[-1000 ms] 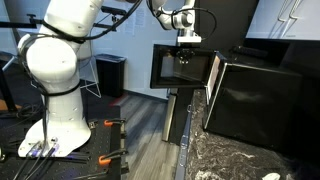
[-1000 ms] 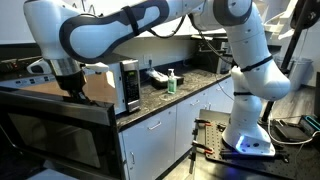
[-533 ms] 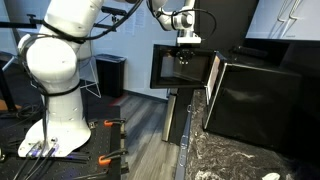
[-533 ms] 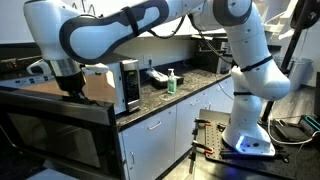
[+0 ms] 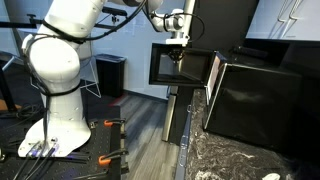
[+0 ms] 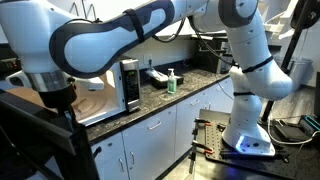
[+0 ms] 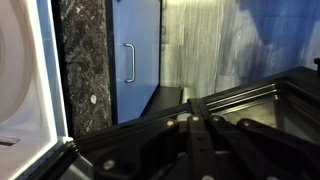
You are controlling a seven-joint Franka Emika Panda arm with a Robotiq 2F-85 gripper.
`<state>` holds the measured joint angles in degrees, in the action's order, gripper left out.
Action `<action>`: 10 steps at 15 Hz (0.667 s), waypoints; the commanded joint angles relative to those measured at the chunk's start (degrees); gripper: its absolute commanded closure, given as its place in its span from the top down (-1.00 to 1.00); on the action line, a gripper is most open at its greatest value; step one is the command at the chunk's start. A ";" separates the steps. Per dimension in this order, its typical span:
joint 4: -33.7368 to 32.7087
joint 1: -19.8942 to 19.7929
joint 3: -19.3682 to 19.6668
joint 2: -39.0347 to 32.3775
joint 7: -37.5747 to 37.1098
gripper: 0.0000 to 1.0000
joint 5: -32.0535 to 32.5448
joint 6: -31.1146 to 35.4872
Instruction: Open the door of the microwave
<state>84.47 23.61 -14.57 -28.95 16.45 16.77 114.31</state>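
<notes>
Black and glossy, the door (image 5: 180, 66) stands swung out from the microwave (image 5: 255, 98) in an exterior view. It sits in the upper middle of the frame, with its dark window turned towards the camera. The microwave fills the right side as a big dark box resting on a speckled stone countertop (image 5: 232, 160) in the lower right corner.

The gripper (image 5: 176, 50) hangs from the top of the frame and meets the door's upper edge. The fingers merge with the dark frame, so I cannot tell whether they are clamped on it or spread. The white arm (image 5: 55, 70) rises at the left above a grey wood-look floor (image 5: 140, 125).

In an exterior view from the counter side, the door (image 6: 35, 150) is a black slab in the lower left corner. The gripper (image 6: 63, 103) is just above it, under the thick white arm (image 6: 110, 40) that sweeps across the top. Further back on the countertop (image 6: 150, 100) stand the silver-fronted microwave (image 6: 130, 85) and a green bottle (image 6: 171, 82).

The wrist view looks down past dark gripper parts along the bottom of the frame. It shows a strip of speckled stone on the left and a grey cabinet (image 7: 140, 50) with a metal handle (image 7: 129, 63).
</notes>
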 commanded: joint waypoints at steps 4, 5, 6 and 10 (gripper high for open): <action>3.15 4.93 -0.01 2.74 -13.99 -1.00 0.51 0.67; 3.04 5.53 -0.06 2.66 -15.29 -1.00 0.52 0.37; 3.45 6.02 -0.20 2.84 -16.41 -1.00 0.42 0.24; 5.39 7.17 0.00 3.28 -20.53 -1.00 0.04 -5.48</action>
<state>85.96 30.57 -14.66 -28.25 -0.34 17.13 111.87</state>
